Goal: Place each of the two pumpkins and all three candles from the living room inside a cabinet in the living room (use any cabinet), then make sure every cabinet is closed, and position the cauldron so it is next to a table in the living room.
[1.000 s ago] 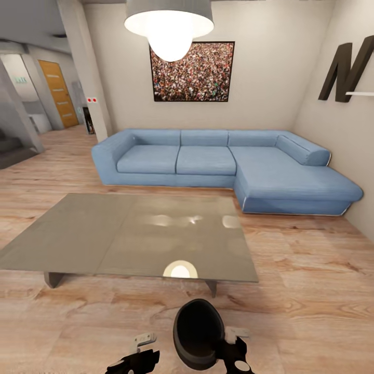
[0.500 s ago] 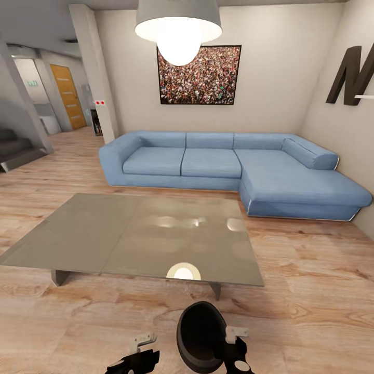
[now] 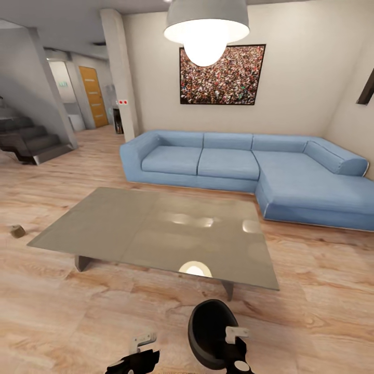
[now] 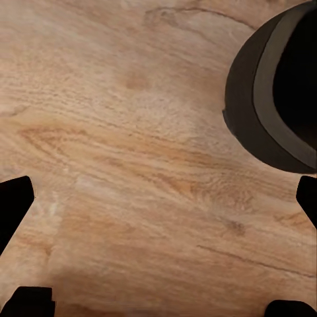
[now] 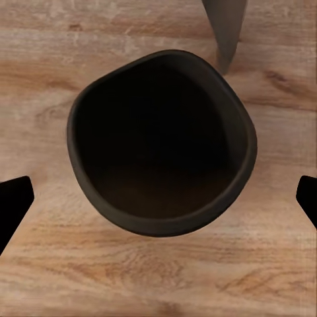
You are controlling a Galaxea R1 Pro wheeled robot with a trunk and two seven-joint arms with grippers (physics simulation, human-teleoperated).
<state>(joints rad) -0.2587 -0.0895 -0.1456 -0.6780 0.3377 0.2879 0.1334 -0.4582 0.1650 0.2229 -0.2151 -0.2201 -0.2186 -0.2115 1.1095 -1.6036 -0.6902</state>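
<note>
Head view shows me the cauldron (image 3: 210,335) on the floor just near of the surface (image 3: 156,231), right gripper (image 3: 236,358) spread wide directly over it, left gripper (image 3: 136,359) open beside it.

Open wood-plank floor (image 3: 67,322) on the left side, bare beneath the spread left gripper (image 4: 158,251), with only a small object (image 3: 17,231) far off by the table's left corner. Directly ahead, low grey table (image 3: 156,231) blocking forward passage, its near leg (image 5: 224,30) just beyond the black cauldron (image 5: 162,142), which sits on the floor between the parted fingers of the right gripper (image 5: 158,198). Beyond the table, a strip of clear floor, then the blue sofa (image 3: 244,169) closing off the far side and right.
</note>
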